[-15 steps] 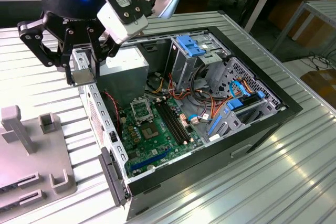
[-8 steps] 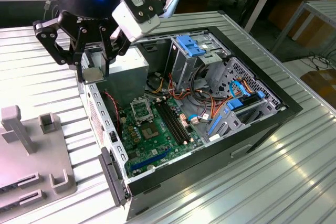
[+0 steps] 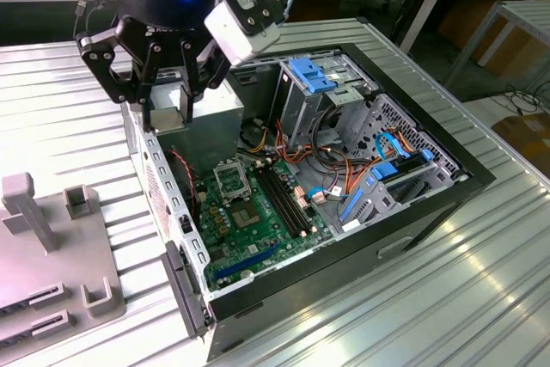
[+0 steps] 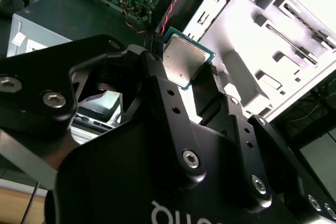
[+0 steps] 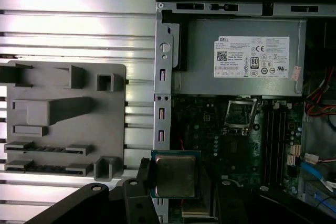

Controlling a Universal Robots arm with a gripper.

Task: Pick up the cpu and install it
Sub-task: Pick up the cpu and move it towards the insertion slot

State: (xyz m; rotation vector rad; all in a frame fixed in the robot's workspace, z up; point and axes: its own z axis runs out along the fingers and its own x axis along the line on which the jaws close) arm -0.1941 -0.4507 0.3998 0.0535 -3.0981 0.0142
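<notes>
The cpu [image 4: 186,59] is a small flat square chip with a silver-grey metal top and a green rim. My gripper [image 4: 184,77] is shut on it, one black finger on each of two opposite edges. In the first wrist view the cpu [image 5: 175,174] sits between the fingers of the gripper [image 5: 176,183], over the case's side wall. In the exterior view the gripper [image 3: 172,109] hangs above the open computer case, by the grey power supply [image 3: 219,118]. The open socket [image 3: 232,180] with its silver hinged frame lies on the motherboard [image 3: 253,229], to the exterior view's right of the gripper and lower.
A grey fixture plate [image 5: 65,119] with raised blocks lies on the ribbed metal table [image 3: 412,315] beside the case. Inside the case are long black memory slots [image 3: 284,199], cable bundles and a drive cage with blue clips [image 3: 314,75]. The case's side wall [image 5: 163,103] stands between plate and motherboard.
</notes>
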